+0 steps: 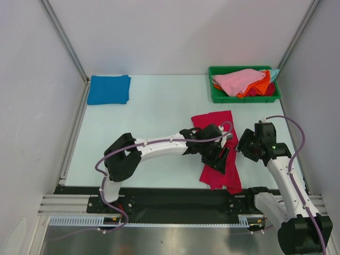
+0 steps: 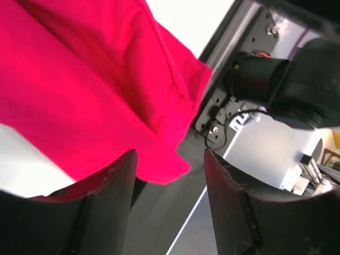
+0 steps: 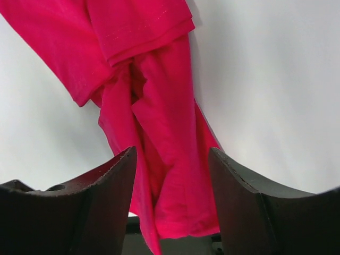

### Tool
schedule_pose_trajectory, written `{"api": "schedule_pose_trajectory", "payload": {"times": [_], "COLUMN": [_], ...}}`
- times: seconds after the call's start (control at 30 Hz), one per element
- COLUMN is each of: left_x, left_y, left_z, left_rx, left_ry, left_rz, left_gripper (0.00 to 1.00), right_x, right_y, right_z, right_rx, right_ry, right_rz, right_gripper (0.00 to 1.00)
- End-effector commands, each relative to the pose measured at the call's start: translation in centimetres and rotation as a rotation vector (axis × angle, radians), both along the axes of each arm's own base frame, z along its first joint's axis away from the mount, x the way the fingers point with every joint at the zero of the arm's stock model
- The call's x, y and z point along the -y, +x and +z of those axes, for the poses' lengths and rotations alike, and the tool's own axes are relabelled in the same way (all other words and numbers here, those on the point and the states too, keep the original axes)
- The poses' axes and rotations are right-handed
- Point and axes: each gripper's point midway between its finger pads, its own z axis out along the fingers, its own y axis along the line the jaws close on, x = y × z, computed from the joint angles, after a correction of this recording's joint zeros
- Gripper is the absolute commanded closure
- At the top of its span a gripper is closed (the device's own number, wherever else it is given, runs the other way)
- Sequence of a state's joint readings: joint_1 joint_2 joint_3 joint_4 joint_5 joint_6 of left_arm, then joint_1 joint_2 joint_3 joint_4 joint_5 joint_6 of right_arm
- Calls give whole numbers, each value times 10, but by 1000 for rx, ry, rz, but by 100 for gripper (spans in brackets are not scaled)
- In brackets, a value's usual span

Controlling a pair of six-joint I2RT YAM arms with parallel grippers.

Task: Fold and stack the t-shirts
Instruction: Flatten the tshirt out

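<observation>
L gripper (image 2: 170, 158) reaches across near R gripper (image 3: 172, 154), both w/ jaws apart.

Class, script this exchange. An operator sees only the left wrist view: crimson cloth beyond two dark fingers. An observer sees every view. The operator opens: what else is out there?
Observer: A folded blue t-shirt lies at the far left corner.
Operator: Any others?
Observer: A pink t-shirt and an orange t-shirt lie heaped in a green bin, far right.
Operator: And the right pincer?
Observer: The right pincer is open above the bunched near part of the crimson t-shirt.
</observation>
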State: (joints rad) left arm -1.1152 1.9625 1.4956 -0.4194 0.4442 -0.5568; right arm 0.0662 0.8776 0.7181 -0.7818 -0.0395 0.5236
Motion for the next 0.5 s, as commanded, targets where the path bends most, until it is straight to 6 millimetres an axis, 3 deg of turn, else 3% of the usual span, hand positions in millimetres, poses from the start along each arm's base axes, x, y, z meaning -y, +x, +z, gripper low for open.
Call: {"api": "schedule_pose_trajectory", "payload": {"times": [0.0,0.13,0.4,0.47], "left_x": [6,3,4,4], "left_y": [2,-2,6,6], "left_z": [-2,-26,-46,-49], "left_rx": [16,-33,-6,0], "left_ry": [37,76,106,118], "left_rz": [27,45,52,42], "left_gripper": [42,50,56,65], "right_x": [1,2,4,5], "right_y": [2,4,8,8], "right_z": [4,4,9,8], "right_rx": [12,1,11,7], "right_ry": [12,11,-1,-5], "right_rz": [-25,-44,-48,-46], "right_gripper": [39,39,39,39]}}
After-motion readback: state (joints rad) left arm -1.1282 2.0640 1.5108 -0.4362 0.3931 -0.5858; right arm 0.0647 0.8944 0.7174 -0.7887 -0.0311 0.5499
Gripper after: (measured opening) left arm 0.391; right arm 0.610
